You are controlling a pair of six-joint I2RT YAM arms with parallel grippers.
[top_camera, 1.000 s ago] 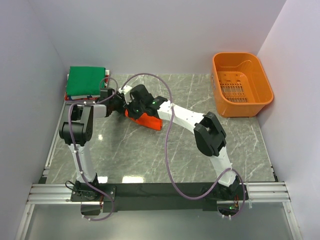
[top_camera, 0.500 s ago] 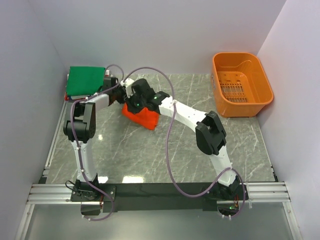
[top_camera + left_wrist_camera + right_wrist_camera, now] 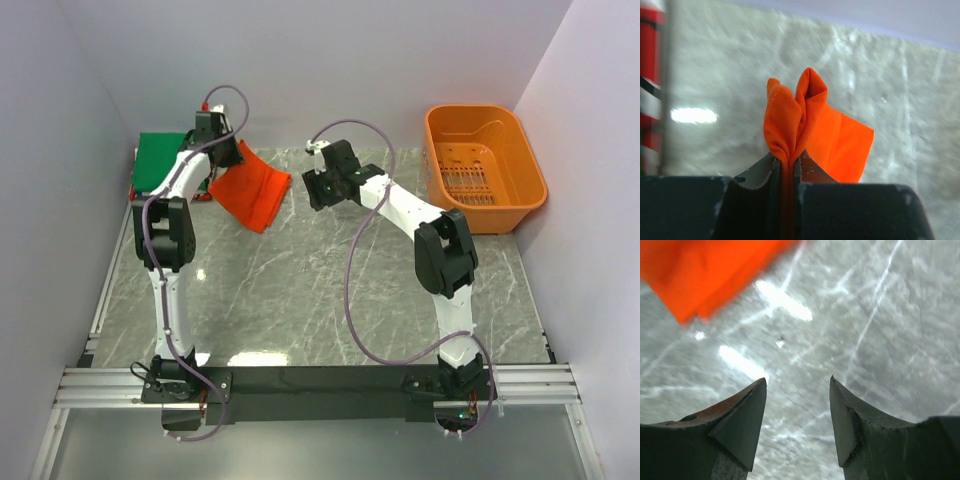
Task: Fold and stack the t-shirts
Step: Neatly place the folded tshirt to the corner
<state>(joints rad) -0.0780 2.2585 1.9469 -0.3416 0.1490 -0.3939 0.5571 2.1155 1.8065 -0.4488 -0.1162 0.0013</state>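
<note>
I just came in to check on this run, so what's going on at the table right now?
The left end effector is shut on the orange-red t-shirt, holding it up by a bunched edge beside the folded green t-shirt in the far left corner. The right end effector is open and empty over the table, just right of the hanging shirt. The orange basket sits at the far right.

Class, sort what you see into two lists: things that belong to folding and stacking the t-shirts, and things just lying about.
Belongs to the job:
orange-red shirt, held in the left gripper
folded green shirt

Just lying about:
orange basket
</note>
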